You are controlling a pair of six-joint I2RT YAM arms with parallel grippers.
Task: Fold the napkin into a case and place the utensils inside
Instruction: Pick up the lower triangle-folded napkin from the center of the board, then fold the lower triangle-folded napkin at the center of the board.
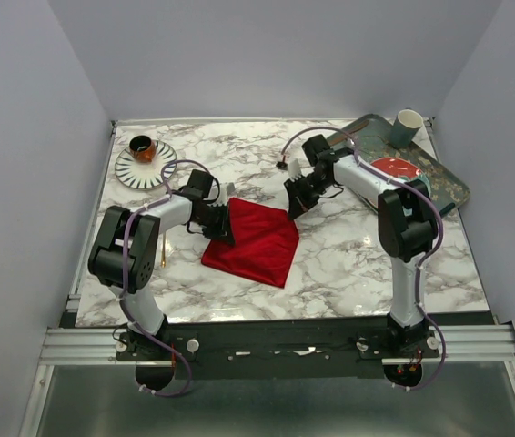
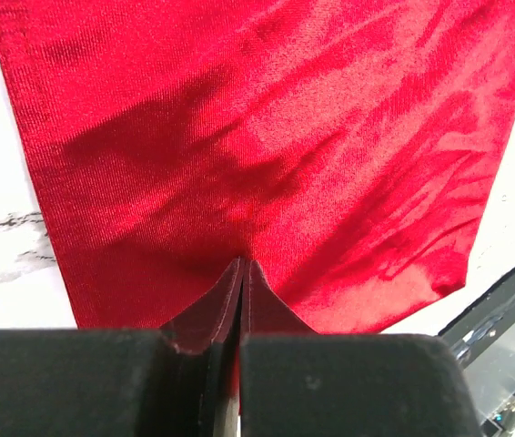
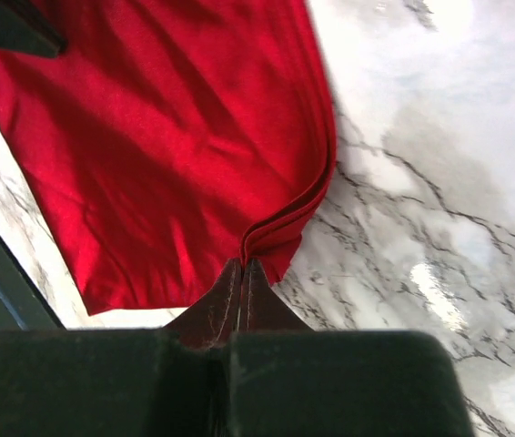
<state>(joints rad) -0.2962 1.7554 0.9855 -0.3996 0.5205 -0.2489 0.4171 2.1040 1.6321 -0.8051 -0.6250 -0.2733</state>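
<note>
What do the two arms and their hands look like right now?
Left arm and right arm: white links between bulky black joint housings, a purple cable looped along each. Left hand and right hand are black; close up, blocky matte fingers taper to thin dark tips. No markings visible.

The napkin (image 1: 253,241) lies on the marble table (image 1: 348,264); the left gripper (image 1: 224,229) meets its left edge, the right gripper (image 1: 291,209) its far right corner.
</note>
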